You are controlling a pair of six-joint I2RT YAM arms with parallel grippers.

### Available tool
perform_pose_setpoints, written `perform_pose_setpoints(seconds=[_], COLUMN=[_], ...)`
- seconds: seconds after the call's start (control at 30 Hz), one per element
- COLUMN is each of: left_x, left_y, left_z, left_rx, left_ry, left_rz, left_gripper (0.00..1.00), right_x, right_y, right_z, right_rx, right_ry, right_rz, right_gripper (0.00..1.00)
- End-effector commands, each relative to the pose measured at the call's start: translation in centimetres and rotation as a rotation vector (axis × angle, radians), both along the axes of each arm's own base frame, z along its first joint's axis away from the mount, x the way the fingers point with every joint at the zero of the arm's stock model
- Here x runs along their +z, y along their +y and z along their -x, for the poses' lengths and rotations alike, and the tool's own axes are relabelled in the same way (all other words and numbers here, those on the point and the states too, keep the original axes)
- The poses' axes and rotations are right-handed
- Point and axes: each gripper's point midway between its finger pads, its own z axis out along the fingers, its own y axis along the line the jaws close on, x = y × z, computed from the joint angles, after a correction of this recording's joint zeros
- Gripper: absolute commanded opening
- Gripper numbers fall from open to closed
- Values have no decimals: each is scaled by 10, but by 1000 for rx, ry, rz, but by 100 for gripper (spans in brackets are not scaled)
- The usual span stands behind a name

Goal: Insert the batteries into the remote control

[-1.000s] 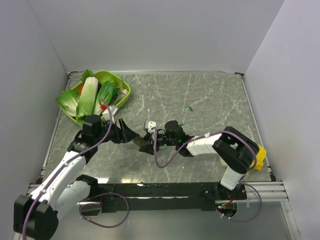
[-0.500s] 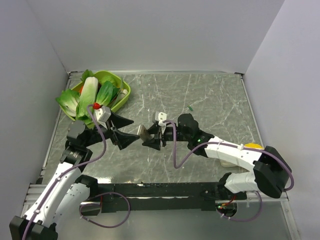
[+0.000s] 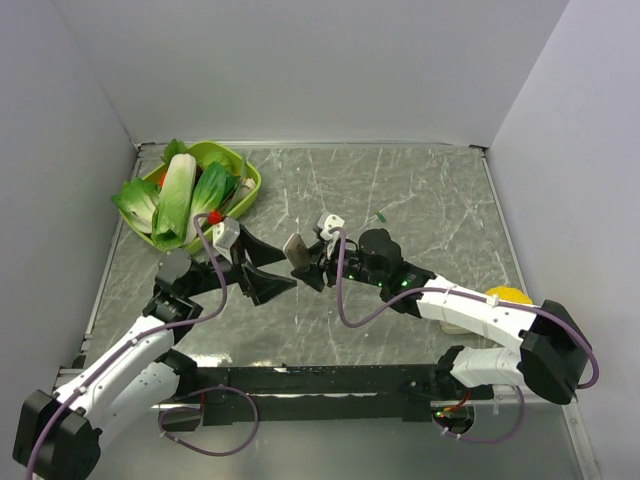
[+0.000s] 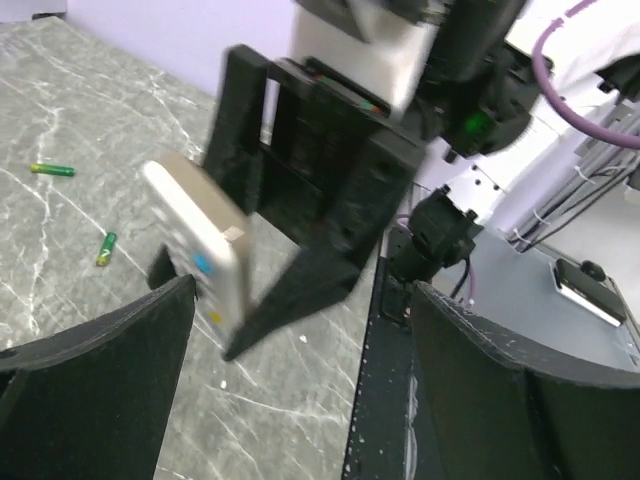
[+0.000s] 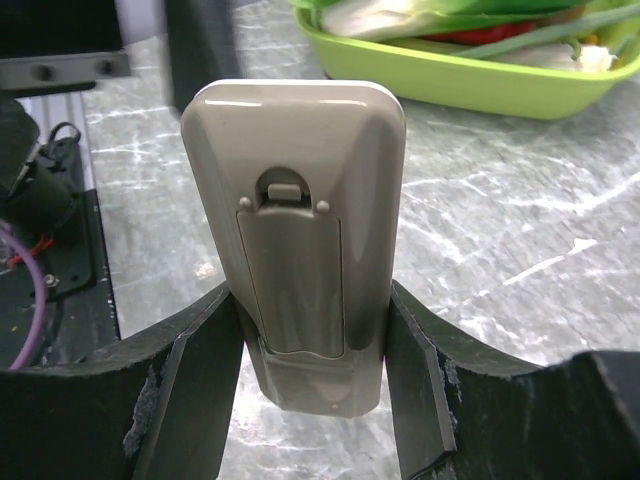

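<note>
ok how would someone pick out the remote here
Start at the grey marbled table, then look to its middle. The right hand grips a slim bar there: the remote control. Unlike the tiny green batteries on the table, it is grey-beige with a latched cover on its back.

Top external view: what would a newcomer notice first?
The remote control held in the right gripper mid-table, its battery cover on, with the open left gripper facing it. Then two green batteries loose on the table beyond, and a bright green tray of leafy vegetables in the far-left corner.
</note>
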Motion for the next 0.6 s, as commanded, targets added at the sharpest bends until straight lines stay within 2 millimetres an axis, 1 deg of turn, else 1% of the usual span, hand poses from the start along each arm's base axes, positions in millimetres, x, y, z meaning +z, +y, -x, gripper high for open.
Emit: perform_pose_setpoints(seconds=[0.0, 0.07, 0.1, 0.13, 0.17, 0.27, 0.3, 0.33, 0.37, 0.47, 0.5, 0.53, 0.57], left_x=[23, 24, 23, 19, 17, 15, 15, 15, 11, 16, 19, 20, 19], left_y=[-1, 0, 1, 2, 2, 2, 2, 2, 2, 1, 1, 1, 1], left_z=[-14, -20, -22, -24, -24, -21, -20, -18, -18, -16, -15, -14, -15], left_rx=[52, 84, 102, 113, 114, 107, 100, 89, 88, 79, 76, 71, 75], left_ry=[-82, -78, -77, -62, -59, -47, -46, -47, -29, -31, -28, -25, -6], left_rz=[52, 55, 57, 52, 51, 52, 51, 46, 31, 31, 38, 40, 32], left_gripper=[88, 84, 79, 77, 74, 62, 55, 52, 52, 56, 58, 60, 63], right_x=[31, 29, 29, 29, 32, 30, 30, 30, 29, 30, 28, 30, 28], right_y=[15, 18, 17, 17, 18, 19, 19, 20, 20, 24, 24, 25, 24], right_z=[8, 10, 6, 7, 8, 6, 6, 6, 7, 10, 10, 11, 10], right_rx=[28, 21, -6, -9, -11, -31, -32, -30, -27, 0, 1, 7, -4], right_ry=[-95, -105, -112, -109, -114, -104, -107, -106, -107, -121, -125, -146, -154], right_rz=[-76, -63, -60, -64, -76, -77, -79, -77, -77, -81, -77, -82, -74], right_gripper=[0, 0, 0, 0, 0, 0, 0, 0, 0, 0, 0, 0, 0])
